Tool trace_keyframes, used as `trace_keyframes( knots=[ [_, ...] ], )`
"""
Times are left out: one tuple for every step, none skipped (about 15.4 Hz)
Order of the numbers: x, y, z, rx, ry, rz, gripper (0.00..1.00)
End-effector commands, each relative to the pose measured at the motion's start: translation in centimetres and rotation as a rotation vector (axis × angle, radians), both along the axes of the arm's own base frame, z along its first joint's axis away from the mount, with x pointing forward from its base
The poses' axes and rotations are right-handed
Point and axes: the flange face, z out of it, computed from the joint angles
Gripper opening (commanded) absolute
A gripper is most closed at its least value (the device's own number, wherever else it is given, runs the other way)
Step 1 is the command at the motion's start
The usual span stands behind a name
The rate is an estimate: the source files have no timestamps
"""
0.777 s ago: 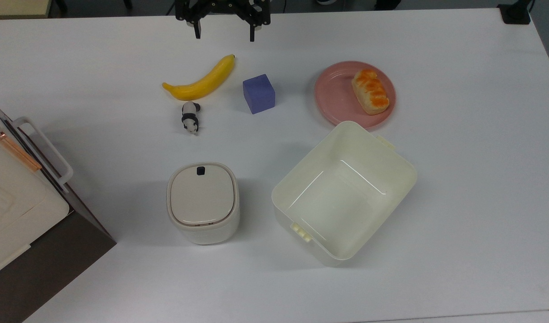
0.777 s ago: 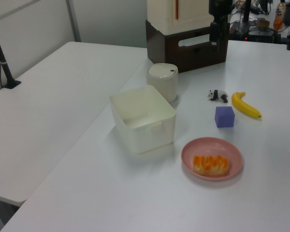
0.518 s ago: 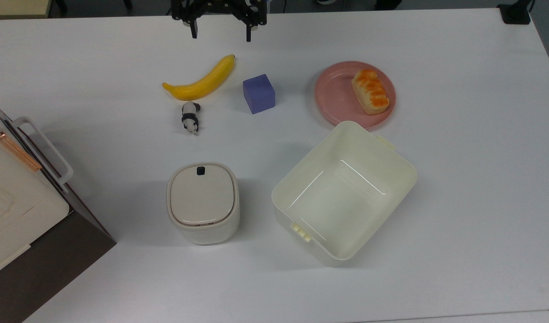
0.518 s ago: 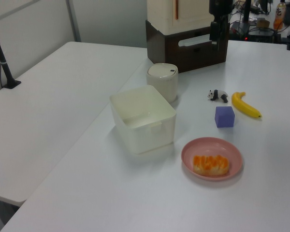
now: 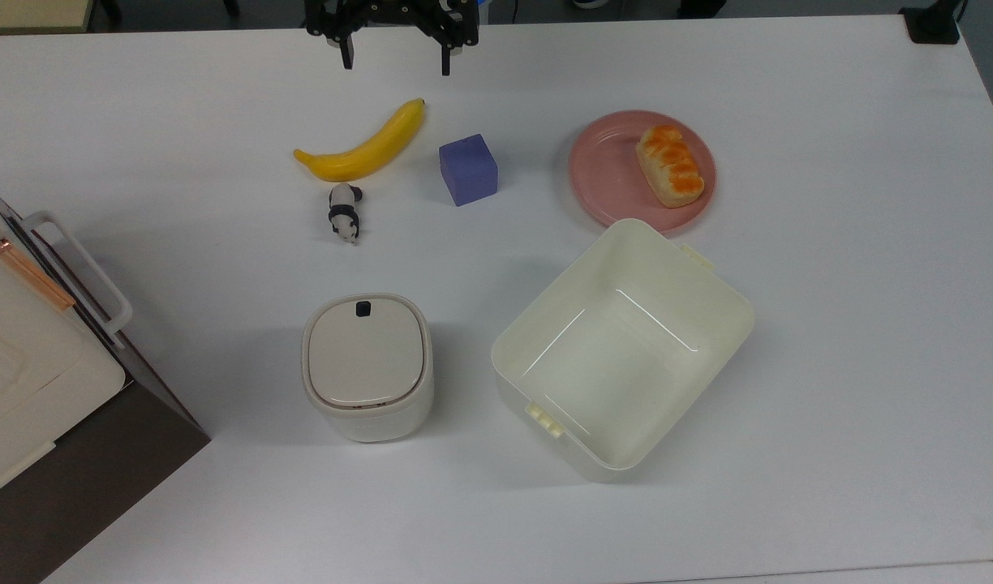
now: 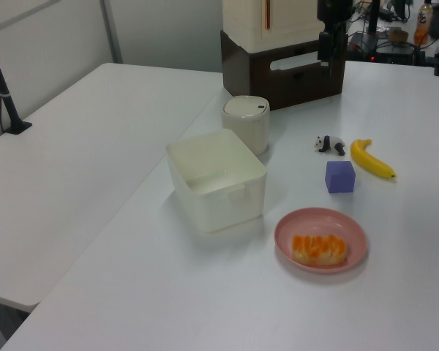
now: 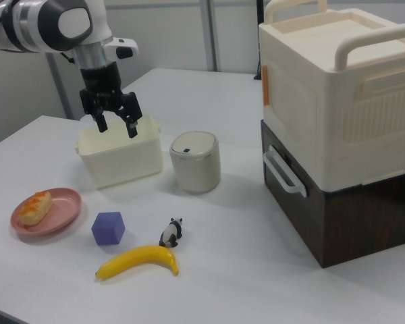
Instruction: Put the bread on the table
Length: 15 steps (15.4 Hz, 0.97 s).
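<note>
White table (image 5: 829, 341) all set, but bread (image 5: 669, 165) sits on the pink plate (image 5: 602, 174) mid-right of top view, my gripper (image 5: 395, 57) spread empty at top edge.

Robotics lab, white table (image 5: 829, 365), partition walls (image 6: 51, 36), cabling (image 6: 377, 22)

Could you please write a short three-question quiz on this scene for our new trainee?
1. True or false: the bread already lies on the bare table.
2. Multiple choice: in the top view, what lies between the banana and the pink plate? A) panda figure B) purple cube C) cream tub
3. Fill in: the claw hangs above the table with its fingers ____ and holding nothing.

Key
1. False; it rests on the pink plate.
2. B, the purple cube.
3. Open.
</note>
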Motion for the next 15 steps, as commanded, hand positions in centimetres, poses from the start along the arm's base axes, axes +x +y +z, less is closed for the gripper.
trace_keyframes(
  knots=[
    [-0.3, -0.3, 0.6, -0.001, -0.011, 0.012, 1.00],
    [-0.3, -0.3, 0.6, 0.000, -0.011, 0.010, 1.00],
    [-0.3, -0.2, 0.6, 0.000, -0.011, 0.012, 1.00],
    [-0.3, -0.2, 0.6, 0.001, -0.011, 0.012, 1.00],
    [-0.3, 0.0, 0.6, 0.003, -0.013, 0.015, 1.00],
    [-0.2, 0.8, 0.4, 0.003, -0.008, 0.028, 1.00],
    [-0.1, 1.6, 0.2, 0.004, -0.006, 0.042, 1.00],
    [-0.2, 2.7, 0.1, 0.004, -0.006, 0.062, 1.00],
    [-0.3, 4.4, 0.1, 0.004, -0.006, 0.094, 1.00],
    [-0.5, 6.2, 0.1, 0.006, -0.006, 0.125, 1.00],
    [-0.7, 8.0, 0.2, 0.006, -0.009, 0.154, 1.00],
    [-1.0, 9.5, 0.2, 0.008, -0.009, 0.180, 1.00],
    [-1.3, 11.3, 0.1, 0.019, -0.006, 0.208, 1.00],
    [-1.8, 13.0, 0.1, 0.034, -0.002, 0.236, 1.00],
    [-2.2, 14.6, 0.1, 0.046, -0.002, 0.260, 1.00]
  ],
)
